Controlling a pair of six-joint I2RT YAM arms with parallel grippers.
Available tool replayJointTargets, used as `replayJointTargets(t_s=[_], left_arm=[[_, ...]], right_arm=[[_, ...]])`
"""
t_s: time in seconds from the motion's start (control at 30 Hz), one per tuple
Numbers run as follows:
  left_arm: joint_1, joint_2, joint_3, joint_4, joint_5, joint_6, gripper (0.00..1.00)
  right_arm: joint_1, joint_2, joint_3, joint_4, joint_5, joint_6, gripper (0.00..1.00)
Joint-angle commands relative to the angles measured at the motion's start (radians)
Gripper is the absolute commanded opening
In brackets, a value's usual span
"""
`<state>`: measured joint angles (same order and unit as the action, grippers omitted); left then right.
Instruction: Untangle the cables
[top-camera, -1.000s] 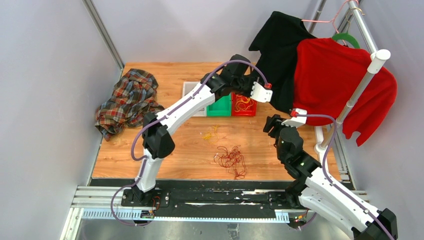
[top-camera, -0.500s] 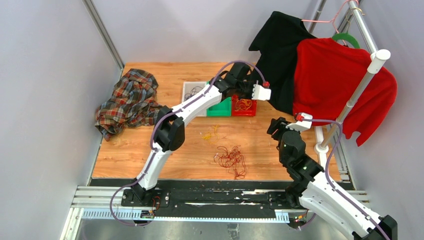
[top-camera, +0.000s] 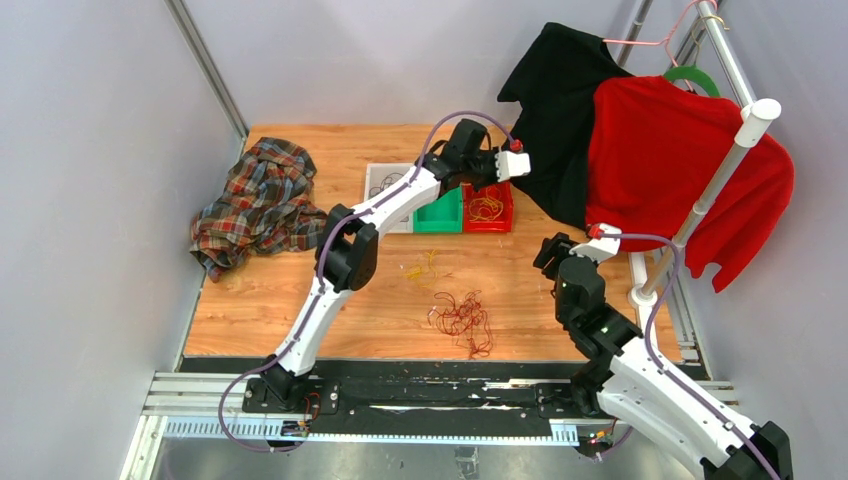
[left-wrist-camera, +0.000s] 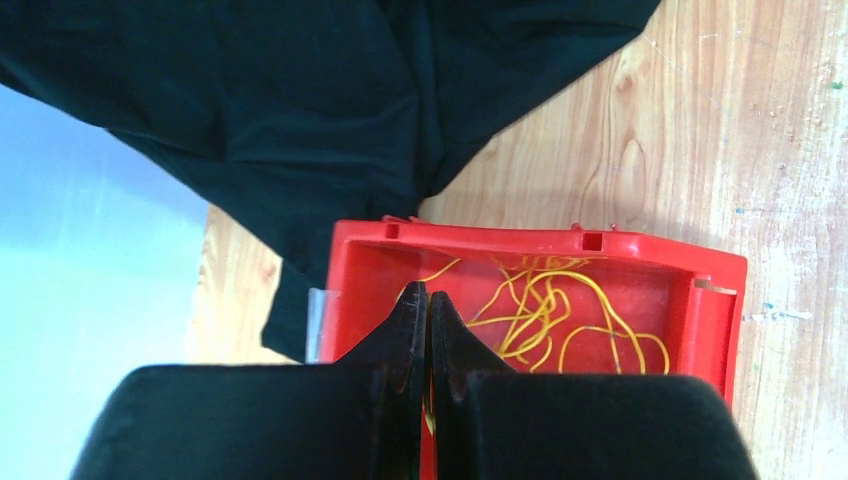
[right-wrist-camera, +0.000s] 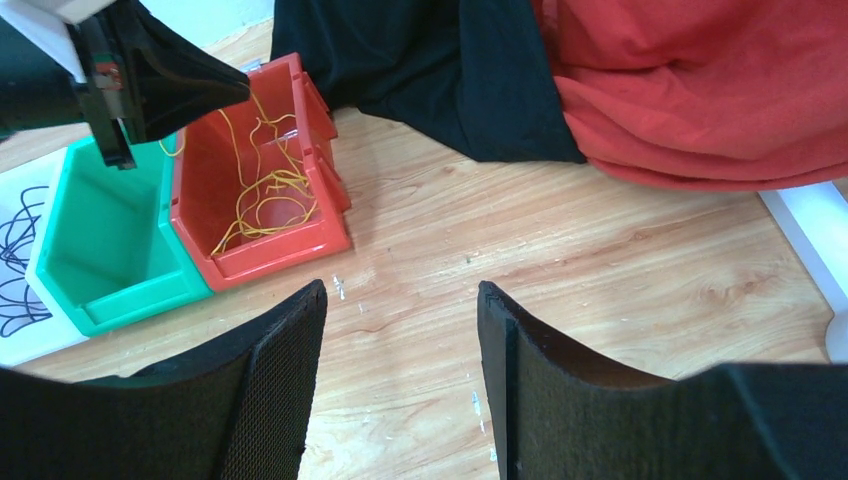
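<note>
A dark red cable tangle (top-camera: 462, 318) lies on the wooden table near the front middle. A few loose yellow cables (top-camera: 418, 268) lie behind it. More yellow cables (left-wrist-camera: 545, 310) lie in the red bin (top-camera: 503, 212), which also shows in the right wrist view (right-wrist-camera: 300, 240). My left gripper (left-wrist-camera: 428, 290) hangs over the red bin's left part, jaws shut, with a thin yellow cable (right-wrist-camera: 262, 115) pinched between them and trailing down into the bin. My right gripper (right-wrist-camera: 400, 290) is open and empty, well above bare wood right of the bins.
A green bin (top-camera: 438, 212) and a white tray (top-camera: 375, 175) with dark cables (right-wrist-camera: 15, 260) stand left of the red bin. A plaid cloth (top-camera: 258, 200) lies at the far left. A black garment (top-camera: 555, 100) and a red garment (top-camera: 680, 150) hang on a rack at the right.
My left gripper has moved lower above the red bin, its wrist turning. My right gripper has drawn back slightly. The cables on the table have not moved.
</note>
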<state>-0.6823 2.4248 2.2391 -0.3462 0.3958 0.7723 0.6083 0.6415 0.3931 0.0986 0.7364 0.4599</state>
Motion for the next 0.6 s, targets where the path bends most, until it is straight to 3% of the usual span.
replayJointTargets(t_s=[0.0, 0.37, 0.57], left_arm=[[-0.006, 0.041, 0.014, 0.073, 0.023, -0.057, 0.0], [-0.008, 0.132, 0.025, 0.14, -0.007, -0.099, 0.0], [-0.017, 0.148, 0.025, 0.096, -0.106, -0.018, 0.01]], right_arm=[[-0.024, 0.009, -0.019, 0.012, 0.012, 0.032, 0.57], [-0.046, 0.017, -0.026, 0.012, -0.01, 0.024, 0.56], [-0.049, 0.013, -0.039, 0.012, -0.023, 0.04, 0.56]])
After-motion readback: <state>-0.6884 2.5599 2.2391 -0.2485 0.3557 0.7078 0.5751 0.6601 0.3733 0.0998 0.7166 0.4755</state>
